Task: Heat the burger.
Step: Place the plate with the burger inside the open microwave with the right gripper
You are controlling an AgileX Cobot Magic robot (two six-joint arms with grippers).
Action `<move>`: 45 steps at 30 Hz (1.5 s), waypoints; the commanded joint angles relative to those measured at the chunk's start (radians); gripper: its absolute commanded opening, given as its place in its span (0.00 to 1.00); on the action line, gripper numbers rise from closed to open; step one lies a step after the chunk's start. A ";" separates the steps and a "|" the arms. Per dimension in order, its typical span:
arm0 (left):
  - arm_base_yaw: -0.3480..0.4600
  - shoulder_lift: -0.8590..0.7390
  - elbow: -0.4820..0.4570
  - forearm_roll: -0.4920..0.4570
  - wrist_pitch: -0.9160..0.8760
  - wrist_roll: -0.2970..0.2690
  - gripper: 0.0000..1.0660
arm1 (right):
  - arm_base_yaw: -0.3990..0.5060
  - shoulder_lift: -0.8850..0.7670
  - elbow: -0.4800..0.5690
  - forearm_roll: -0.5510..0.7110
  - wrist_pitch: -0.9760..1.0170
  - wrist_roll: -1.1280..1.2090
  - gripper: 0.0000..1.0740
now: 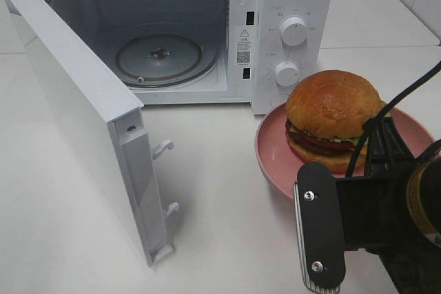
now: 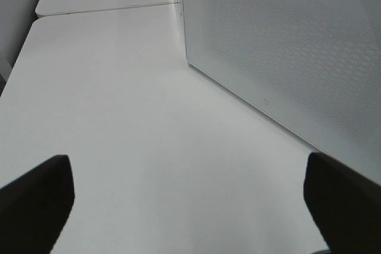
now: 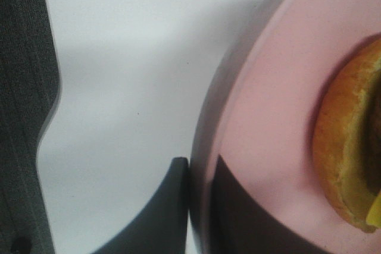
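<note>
The burger, a glossy brown bun over lettuce, tomato and patty, sits on a round pink plate in front of the microwave's control panel. In the right wrist view my right gripper is shut on the near rim of the pink plate, one finger outside and one inside, with the burger just beyond. In the high view the right arm covers the plate's near edge. My left gripper hangs open over bare table with nothing between its fingers.
The white microwave stands at the back with its door swung wide open to the left and its glass turntable bare. The left wrist view faces the door's meshed outer face. White table lies between door and plate.
</note>
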 commanded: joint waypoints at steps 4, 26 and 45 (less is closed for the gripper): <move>-0.004 -0.023 0.004 -0.004 -0.009 -0.002 0.92 | 0.002 -0.008 0.001 -0.068 -0.045 -0.063 0.02; -0.004 -0.023 0.004 -0.004 -0.009 -0.002 0.92 | -0.100 -0.008 0.000 0.120 -0.166 -0.512 0.02; -0.004 -0.023 0.004 -0.004 -0.009 -0.002 0.92 | -0.316 -0.008 -0.057 0.400 -0.261 -1.002 0.02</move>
